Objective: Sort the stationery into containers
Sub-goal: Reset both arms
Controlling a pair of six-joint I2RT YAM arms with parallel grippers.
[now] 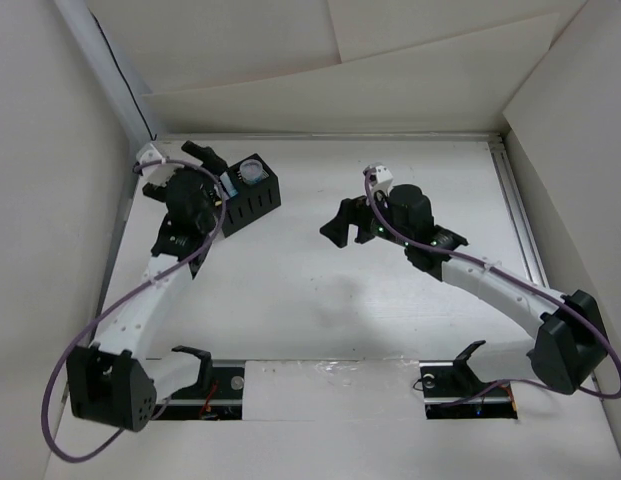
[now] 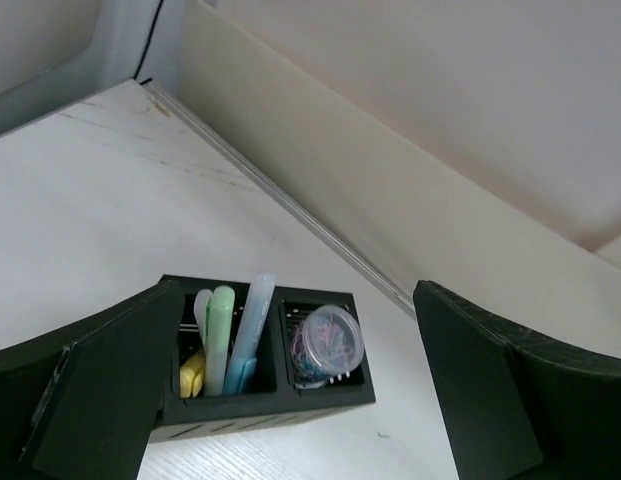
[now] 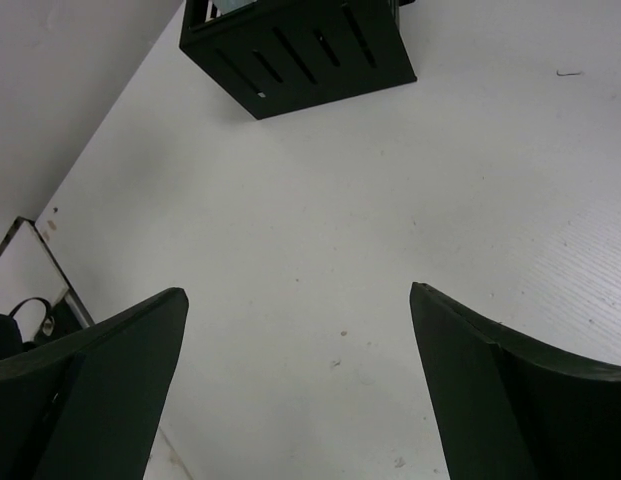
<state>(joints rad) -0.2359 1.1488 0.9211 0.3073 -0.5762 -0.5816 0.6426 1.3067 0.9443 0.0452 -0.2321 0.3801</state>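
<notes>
One white surface [image 1: 320, 300], two arms. The left arm [image 1: 140, 300] reaches to the far-left corner, its jaws spread wide and holding nothing, right over the single black organiser box [image 2: 265, 410]. The right arm [image 1: 490, 280] sits mid-surface, well apart from the box, jaws also wide apart and empty. The box has slotted sides. I can make out three bars standing in one compartment: a light blue bar [image 2: 252, 320], a pale green bar [image 2: 222, 330] and a yellow bar [image 2: 193, 375]. One round clear container [image 2: 330, 340] sits next door.
</notes>
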